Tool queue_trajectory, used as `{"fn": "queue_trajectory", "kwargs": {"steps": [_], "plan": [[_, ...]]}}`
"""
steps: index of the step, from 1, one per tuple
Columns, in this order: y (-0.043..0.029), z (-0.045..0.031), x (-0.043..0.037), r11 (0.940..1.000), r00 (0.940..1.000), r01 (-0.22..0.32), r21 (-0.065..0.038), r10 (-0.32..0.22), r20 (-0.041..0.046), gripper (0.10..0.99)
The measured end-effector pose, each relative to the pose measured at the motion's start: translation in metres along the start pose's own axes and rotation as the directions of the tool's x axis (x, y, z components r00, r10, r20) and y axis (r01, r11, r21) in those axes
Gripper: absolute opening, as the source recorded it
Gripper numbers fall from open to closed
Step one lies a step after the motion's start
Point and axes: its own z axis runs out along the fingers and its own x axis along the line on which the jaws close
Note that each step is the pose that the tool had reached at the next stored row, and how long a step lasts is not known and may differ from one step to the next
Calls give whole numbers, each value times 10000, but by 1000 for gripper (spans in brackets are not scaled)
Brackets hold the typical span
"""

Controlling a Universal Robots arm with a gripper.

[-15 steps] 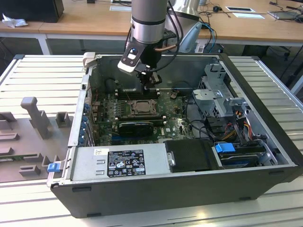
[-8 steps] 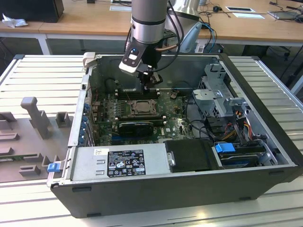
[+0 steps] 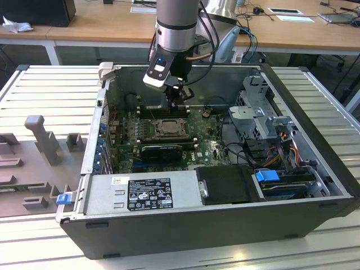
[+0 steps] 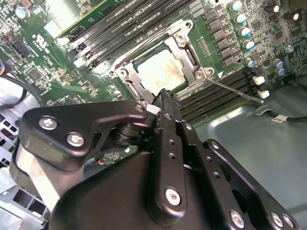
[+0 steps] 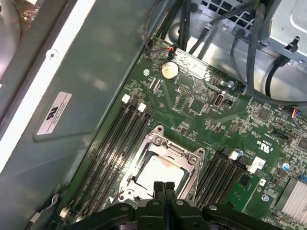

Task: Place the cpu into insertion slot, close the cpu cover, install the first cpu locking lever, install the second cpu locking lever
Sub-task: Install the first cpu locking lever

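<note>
Your cpu (image 4: 160, 71) (image 5: 160, 173) lies flat in the insertion slot (image 3: 167, 129), its pale metal top facing up. The cpu cover (image 4: 135, 84) (image 5: 165, 146) is down over it, and you see the chip through the cover's central window in both wrist views. In the second wrist view a thin metal lever rod (image 4: 235, 90) sticks out from one corner of the cover and runs slanting over the board, away from the frame.

Your gripper (image 5: 163, 188) (image 4: 165, 98) (image 3: 179, 103) hangs just above the edge of the cover, with its two black fingers pressed together and nothing visible between them. You cannot tell from these views whether the tips touch the metal.

Long black memory slots (image 5: 117, 143) run along both sides of the socket on the green circuit board (image 5: 201, 120), and a round coin battery (image 5: 169, 71) sits farther out near a bundle of dark cables (image 5: 240, 52).

In the exterior view the arm reaches down into the open computer case (image 3: 225, 230), which lies on its side on a slatted metal table (image 3: 50, 84). The silver power supply (image 3: 140, 191) fills the near wall, and the drive cage (image 3: 261, 112) stands to the exterior view's right.
</note>
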Motion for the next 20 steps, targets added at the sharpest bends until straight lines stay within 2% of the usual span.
{"fn": "queue_trajectory", "kwargs": {"steps": [10, 15, 20], "plan": [[0, 0, 0, 9956, 9956, 933, 19, -933, -30, 106], [0, 0, 0, 9909, 9909, 1348, 28, -1347, -44, 106], [0, 0, 0, 9824, 9824, 1869, 37, -1869, -61, 106]]}}
